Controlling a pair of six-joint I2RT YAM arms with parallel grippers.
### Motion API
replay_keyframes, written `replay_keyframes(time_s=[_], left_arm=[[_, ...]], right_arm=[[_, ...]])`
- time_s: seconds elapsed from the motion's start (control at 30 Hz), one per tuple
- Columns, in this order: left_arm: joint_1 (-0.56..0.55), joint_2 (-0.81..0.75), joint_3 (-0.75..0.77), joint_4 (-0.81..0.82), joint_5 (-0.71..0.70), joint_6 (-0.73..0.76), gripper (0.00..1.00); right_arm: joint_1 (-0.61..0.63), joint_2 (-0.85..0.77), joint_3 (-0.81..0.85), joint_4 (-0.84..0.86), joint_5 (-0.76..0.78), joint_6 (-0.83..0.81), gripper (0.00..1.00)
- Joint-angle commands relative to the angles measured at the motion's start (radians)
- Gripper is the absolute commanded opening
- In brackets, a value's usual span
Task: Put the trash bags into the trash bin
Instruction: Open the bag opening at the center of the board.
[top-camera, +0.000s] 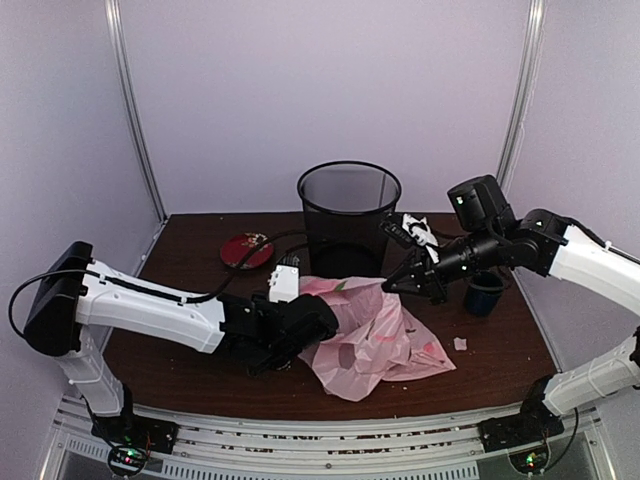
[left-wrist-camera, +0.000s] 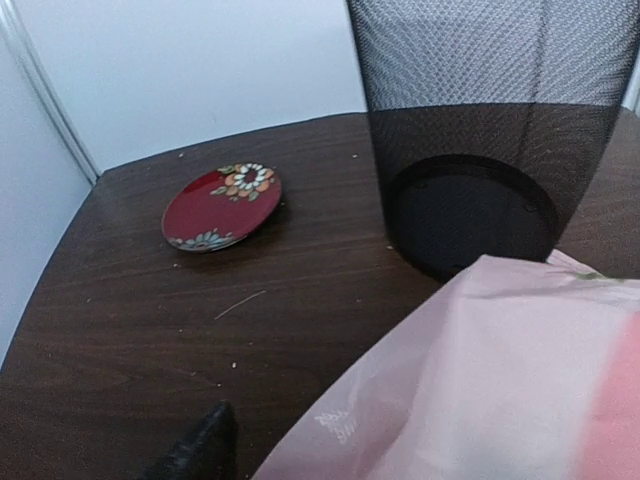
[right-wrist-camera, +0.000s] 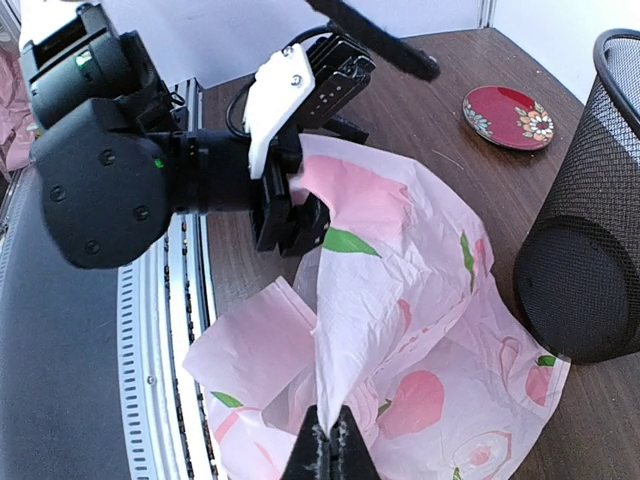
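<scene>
The pale-pink trash bag (top-camera: 380, 340) with pink-red prints lies crumpled on the table in front of the black wire-mesh trash bin (top-camera: 348, 212). My right gripper (right-wrist-camera: 330, 445) is shut on a raised fold of the bag (right-wrist-camera: 400, 300), pulling it up into a peak. My left gripper (top-camera: 322, 325) sits at the bag's left edge. In the left wrist view only one dark fingertip (left-wrist-camera: 200, 450) shows, at the bottom edge, left of centre. The bag (left-wrist-camera: 480, 380) covers the other side, so the jaws stand apart with plastic in between. The bin (left-wrist-camera: 490, 120) stands upright just beyond.
A red flowered plate (top-camera: 247, 250) lies at the back left of the table. A dark-blue mug (top-camera: 484, 293) stands under the right arm, with a small white scrap (top-camera: 460, 343) near it. The metal rail (top-camera: 300, 440) runs along the near edge.
</scene>
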Motion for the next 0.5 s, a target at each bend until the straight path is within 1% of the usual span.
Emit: replay_keyframes(time_s=[0.0, 0.07, 0.13, 0.2, 0.27, 0.37, 0.4, 0.43, 0.47], left_arm=[[0.035, -0.097, -0.104, -0.045, -0.080, -0.075, 0.59], [0.043, -0.146, -0.151, -0.041, -0.080, -0.071, 0.53], [0.045, -0.193, -0.190, -0.037, -0.085, -0.060, 0.52], [0.046, -0.238, -0.221, -0.007, -0.068, -0.009, 0.49], [0.046, -0.273, -0.241, 0.000, -0.047, 0.020, 0.49], [0.046, -0.314, -0.253, -0.044, -0.013, 0.025, 0.50], [0.046, -0.330, -0.261, -0.032, 0.023, 0.072, 0.48], [0.046, -0.350, -0.290, 0.099, 0.104, 0.199, 0.40], [0.046, -0.375, -0.325, 0.216, 0.214, 0.306, 0.33]], right_arm=[[0.001, -0.042, -0.006, -0.050, -0.026, -0.041, 0.00], [0.001, -0.049, -0.012, -0.046, -0.008, -0.045, 0.00], [-0.001, -0.047, -0.015, -0.042, 0.011, -0.045, 0.00], [-0.004, -0.040, -0.018, -0.033, 0.028, -0.039, 0.00], [-0.006, -0.031, -0.019, -0.011, 0.081, -0.018, 0.00], [-0.018, -0.010, -0.016, 0.024, 0.185, 0.015, 0.00], [-0.022, -0.006, -0.017, 0.033, 0.208, 0.024, 0.00], [-0.023, -0.003, -0.020, 0.049, 0.229, 0.027, 0.00], [-0.023, -0.001, -0.023, 0.062, 0.237, 0.021, 0.00]])
